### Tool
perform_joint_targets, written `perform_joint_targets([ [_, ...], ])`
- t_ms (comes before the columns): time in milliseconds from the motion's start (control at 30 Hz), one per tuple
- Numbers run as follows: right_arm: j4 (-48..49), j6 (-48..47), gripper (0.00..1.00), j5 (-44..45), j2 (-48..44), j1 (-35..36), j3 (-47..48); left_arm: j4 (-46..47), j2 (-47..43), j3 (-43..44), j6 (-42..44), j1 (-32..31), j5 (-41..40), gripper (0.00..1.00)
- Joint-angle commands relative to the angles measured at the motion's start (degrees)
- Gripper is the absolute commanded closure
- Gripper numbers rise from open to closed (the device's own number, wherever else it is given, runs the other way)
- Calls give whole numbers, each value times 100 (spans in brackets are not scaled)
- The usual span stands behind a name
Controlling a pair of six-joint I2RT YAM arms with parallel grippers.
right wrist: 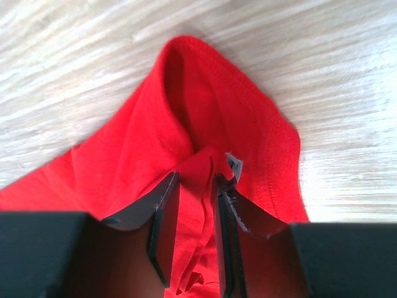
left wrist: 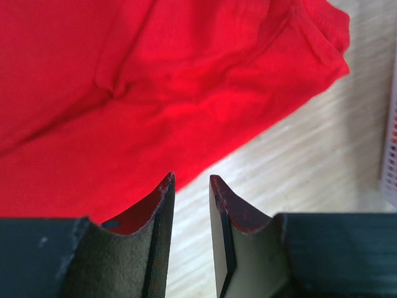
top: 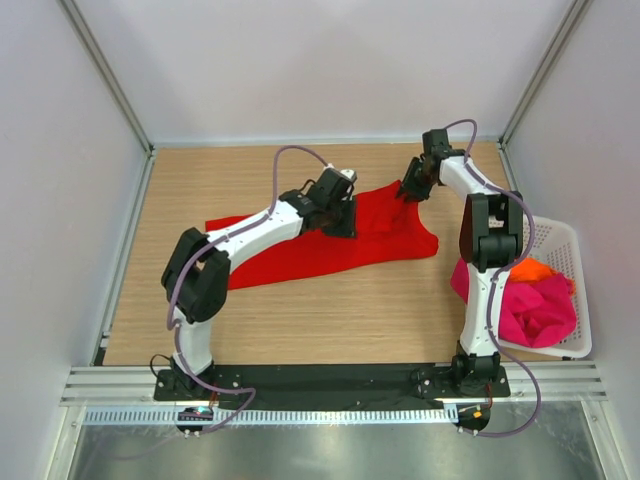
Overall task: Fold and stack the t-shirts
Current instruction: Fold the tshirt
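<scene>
White plastic first: seeing lattice basket (top: 572, 250) at right table edge, holding crumpled magenta-pink t-shirt (top: 540, 310) and orange t-shirt (top: 535, 268). Seeing red t-shirt (top: 390, 235) lying soft and wrinkled across the middle of wood-grain table (top: 300, 320), bare wood showing around it. Closing right gripper on a hemmed fold of it at its far right corner; hovering left gripper (left wrist: 191, 179) over red cloth, jaws slightly apart, gripping nothing.

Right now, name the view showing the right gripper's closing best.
Right wrist view: a fold of the red t-shirt sits between the closing fingers of the right gripper. The top view shows that gripper at the shirt's far edge, too small to judge. The left wrist view shows shirt, no grip.
</scene>
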Motion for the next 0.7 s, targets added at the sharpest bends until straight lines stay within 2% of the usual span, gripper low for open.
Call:
perform_joint_targets([
  [0,-48,-34,66,204,-85,-45,365,228,182,434,620,-226,-835,70],
  [133,4,-17,70,90,-24,-63,408,228,393,751,524,-244,-801,69],
  [300,39,167,98,-6,-42,-63,418,228,578,1067,646,-366,-1038,69],
  [467,-355,852,99,-156,-147,-63,646,395,911,1243,805,-419,-1214,69],
  [667,-628,2118,99,-262,-384,-63,611,843,1289,1366,937,-419,-1320,69],
])
